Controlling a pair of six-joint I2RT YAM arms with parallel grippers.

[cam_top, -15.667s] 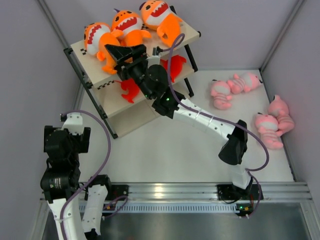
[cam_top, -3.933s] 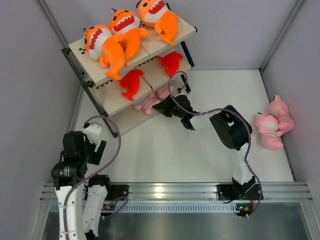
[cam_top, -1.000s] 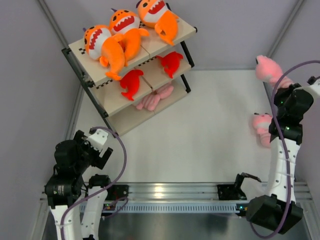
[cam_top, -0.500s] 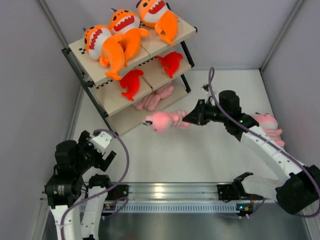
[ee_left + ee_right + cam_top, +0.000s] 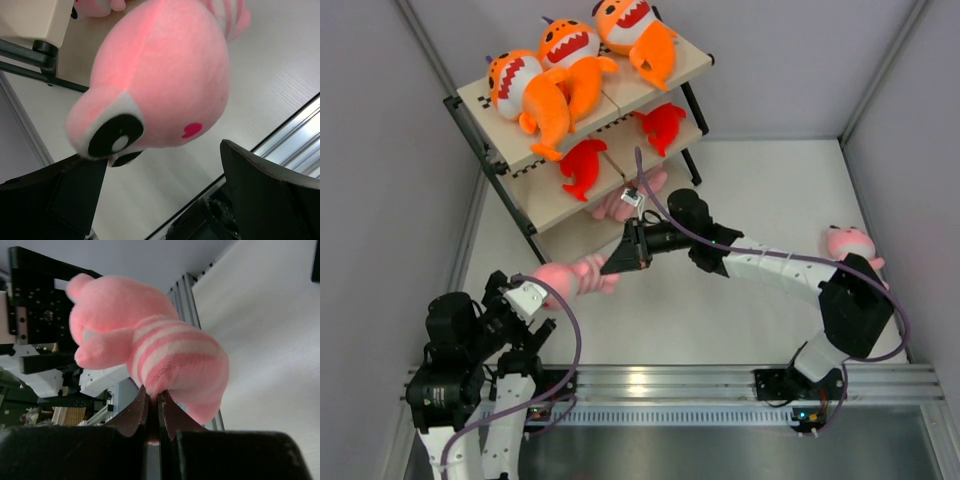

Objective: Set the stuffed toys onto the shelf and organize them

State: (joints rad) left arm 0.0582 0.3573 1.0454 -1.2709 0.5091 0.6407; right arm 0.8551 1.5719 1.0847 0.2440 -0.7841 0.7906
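1. The right pincer (image 5: 623, 256) is reaching low over the bench (image 5: 720, 320) towards the left arm; its jaws are pinching tight on the striped rear of a pink toy (image 5: 572, 281); in the right wrist view no gap is showing between the fingers, only squeezed plush.
2. The toy is sticking out head first beyond the right pincer's tips, clear of the bench.
3. The left pincer (image 5: 160, 154) is gaping wide; the toy's head is sitting between its two fingers, close to the tips; whether either finger is touching the plush I cannot tell.
4. The shelf (image 5: 545, 200) is standing just beyond the right pincer, on the side away from the arm bases.
5. Three orange sharks (image 5: 570, 60) are lying across its top board, well beyond both pincers; two red sharks (image 5: 585, 160) are resting on the middle board, nearer the right pincer.
6. A pink pile (image 5: 618, 207) is lying on the bottom board, just behind the right pincer and partly hidden by its cable.
7. A stray toy (image 5: 850, 243) is lying on the bench far to the right of the right pincer, beside that arm's elbow.
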